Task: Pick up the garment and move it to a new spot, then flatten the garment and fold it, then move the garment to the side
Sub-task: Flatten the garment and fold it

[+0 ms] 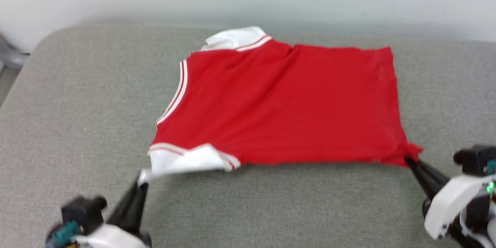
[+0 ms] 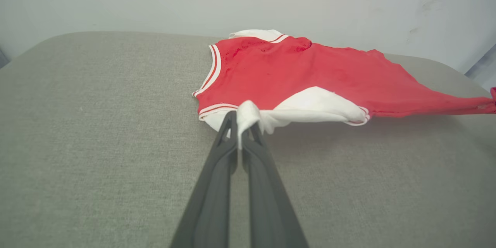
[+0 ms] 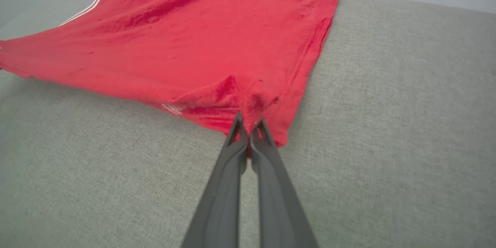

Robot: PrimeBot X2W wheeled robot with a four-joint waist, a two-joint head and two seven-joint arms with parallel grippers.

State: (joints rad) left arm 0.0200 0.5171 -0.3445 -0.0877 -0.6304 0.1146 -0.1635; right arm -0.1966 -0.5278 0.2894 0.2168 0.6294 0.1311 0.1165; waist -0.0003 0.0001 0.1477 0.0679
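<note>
Over on the left, the left gripper (image 1: 141,180) is clamped tight on the tip of the near white sleeve (image 1: 186,161) — its wrist cam shows the cloth bunched between the two closed fingers and tugged out toward the robot. I'd guess it grabs there because the sleeve is the outermost bit on the shoulder end, so pulling it stretches that whole side. Moving right, the shirt (image 1: 279,100) lies spread on the grey cushion (image 1: 77,104), plain red side up, no print showing. The striped neckline (image 1: 176,93) faces left, and the other sleeve pokes out at the far edge. It looks mostly flat, with one soft crease running in from near the far sleeve. The near edge seems lifted a touch off the cushion and drawn fairly straight between the two grips. At the right end, the right gripper (image 1: 409,159) is closed on the near hem corner (image 1: 412,150), and the red cloth puckers right at its tips. Holding both near corners like this looks to me like the flattening step — tension along one edge smooths the body before any fold, which I'd say hasn't started yet.
</note>
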